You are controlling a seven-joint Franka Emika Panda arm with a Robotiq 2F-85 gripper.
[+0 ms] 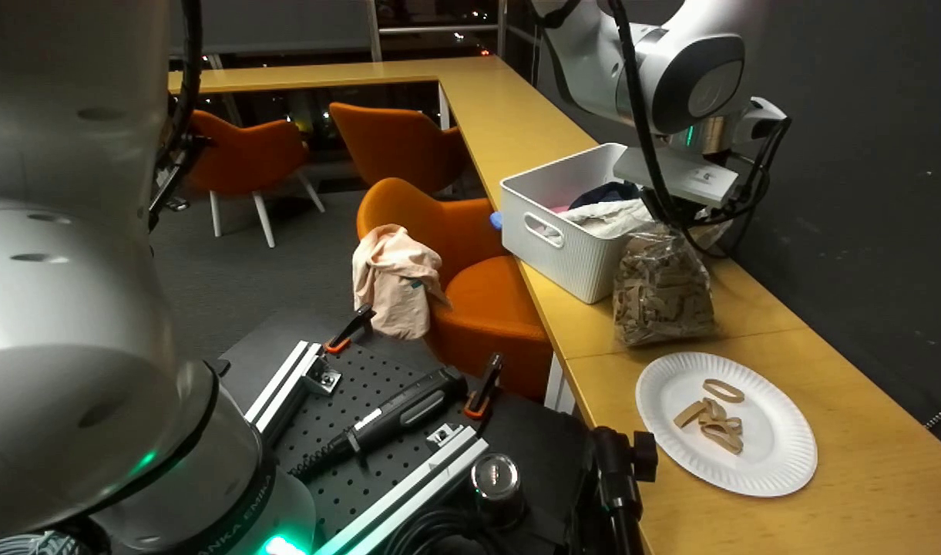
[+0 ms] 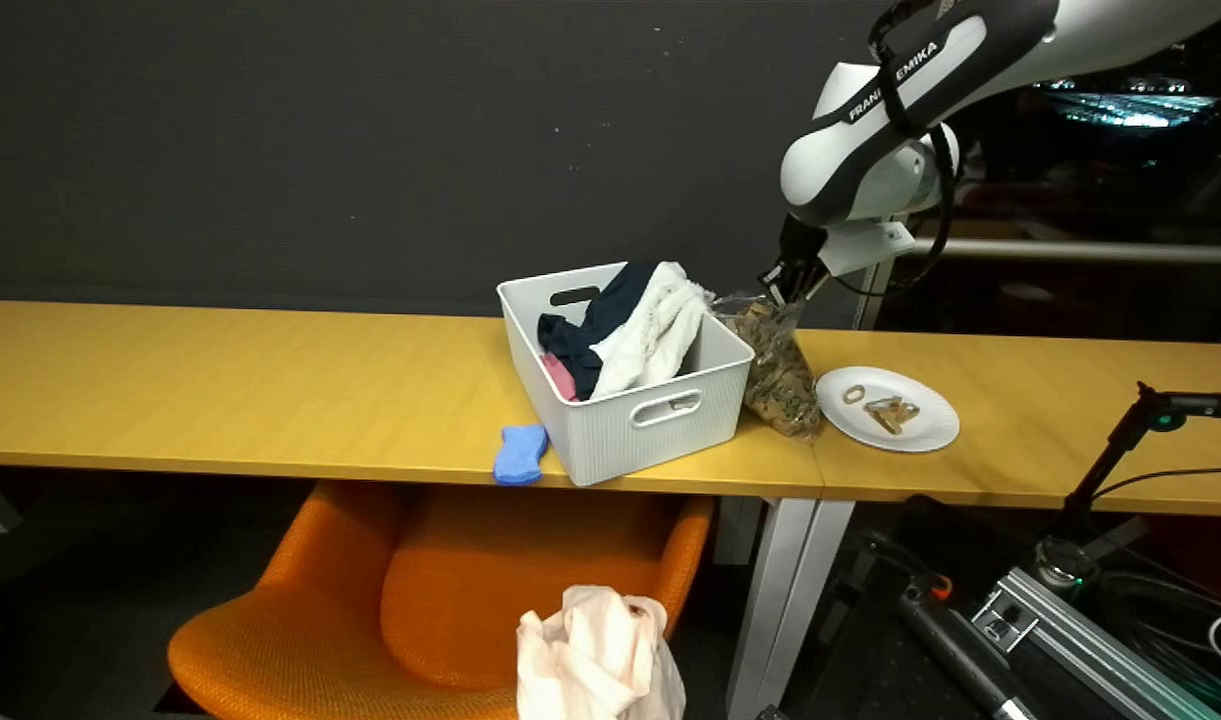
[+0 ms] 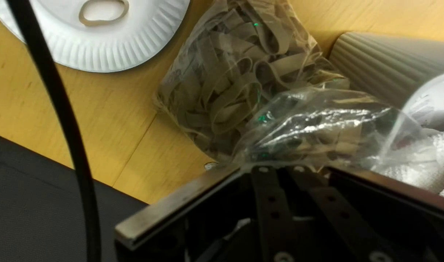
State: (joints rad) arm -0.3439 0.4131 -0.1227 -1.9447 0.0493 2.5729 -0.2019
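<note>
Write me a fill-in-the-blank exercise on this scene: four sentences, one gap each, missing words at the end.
1. The gripper pinches the bag by its ____, not its bottom.
2. The bag sits ____ the bin and the plate.
3. The plate is coloured ____.
4. The small cloth on the table beside the bin is coloured ____.

Missing words: top; between; white; blue.

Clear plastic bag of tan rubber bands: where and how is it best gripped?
Probably by the loose upper film of the clear plastic bag of tan rubber bands, pinched from above: its lower body is bulky and packed, and the white ribbed plastic bin crowds one side. The black gripper appears shut on that film.
</note>
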